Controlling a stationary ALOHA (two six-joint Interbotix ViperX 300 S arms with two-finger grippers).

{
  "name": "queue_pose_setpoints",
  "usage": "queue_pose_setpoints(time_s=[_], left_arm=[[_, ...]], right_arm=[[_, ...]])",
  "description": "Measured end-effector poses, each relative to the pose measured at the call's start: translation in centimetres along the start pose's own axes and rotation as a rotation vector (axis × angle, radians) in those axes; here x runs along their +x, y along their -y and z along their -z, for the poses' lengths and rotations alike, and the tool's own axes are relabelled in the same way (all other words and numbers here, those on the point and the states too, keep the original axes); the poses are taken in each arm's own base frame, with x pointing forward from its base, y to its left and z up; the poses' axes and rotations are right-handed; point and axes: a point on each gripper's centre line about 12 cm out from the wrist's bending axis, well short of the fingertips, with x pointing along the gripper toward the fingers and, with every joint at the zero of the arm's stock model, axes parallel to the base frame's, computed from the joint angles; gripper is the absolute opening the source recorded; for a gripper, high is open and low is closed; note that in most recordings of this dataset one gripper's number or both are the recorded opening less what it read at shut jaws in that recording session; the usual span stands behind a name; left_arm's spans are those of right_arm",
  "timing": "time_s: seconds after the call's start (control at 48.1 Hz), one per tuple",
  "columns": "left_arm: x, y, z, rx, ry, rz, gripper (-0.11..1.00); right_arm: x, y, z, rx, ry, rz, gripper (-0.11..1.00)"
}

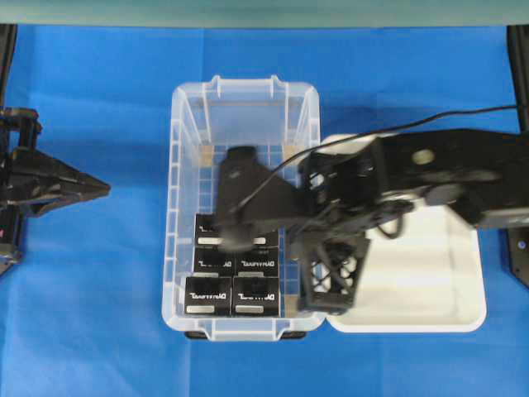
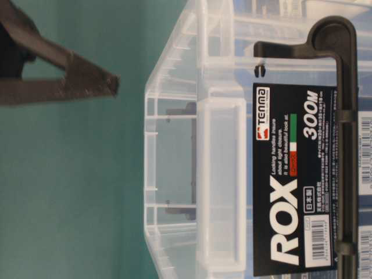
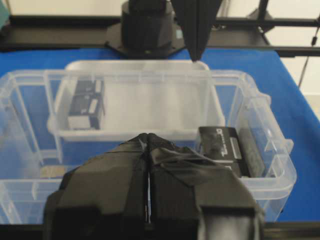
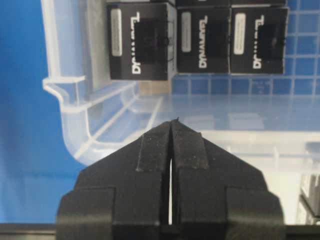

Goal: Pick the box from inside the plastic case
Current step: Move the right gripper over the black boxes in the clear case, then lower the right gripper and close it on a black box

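Right gripper [image 4: 171,125] closed, empty, tips poised above the plastic case [image 1: 186,99], short of the black boxes [image 1: 232,281] inside. Left gripper [image 1: 106,188] closed, empty, left of the case.

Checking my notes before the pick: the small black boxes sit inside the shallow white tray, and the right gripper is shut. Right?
Not quite. The overhead view shows the small black boxes inside the clear plastic case, not the shallow white tray beside it. The right gripper is indeed shut.
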Motion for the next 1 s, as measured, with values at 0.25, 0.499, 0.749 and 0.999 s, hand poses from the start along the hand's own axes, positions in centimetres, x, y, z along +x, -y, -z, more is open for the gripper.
queue_pose_setpoints(time_s=[0.25,0.499,0.749,0.999], left_arm=[[0.0,0.0,-0.2,0.000,0.008,0.000,-0.05],[-0.1,0.0,-0.2,-0.012,0.008,0.002,-0.05],[-0.1,0.0,-0.2,-0.038,0.009,0.000,-0.05],[-0.1,0.0,-0.3,-0.046,0.009,0.000,-0.05]], right_arm=[[3.1,-0.3,-1.8,-0.035,-0.100,-0.072,0.06],[5.7,1.2,-2.6,0.007,-0.116,-0.205,0.62],[7.8,1.9,-2.4,-0.012,-0.062,-0.196,0.99],[9.2,2.5,-1.7,0.037,-0.047,-0.214,0.99]])
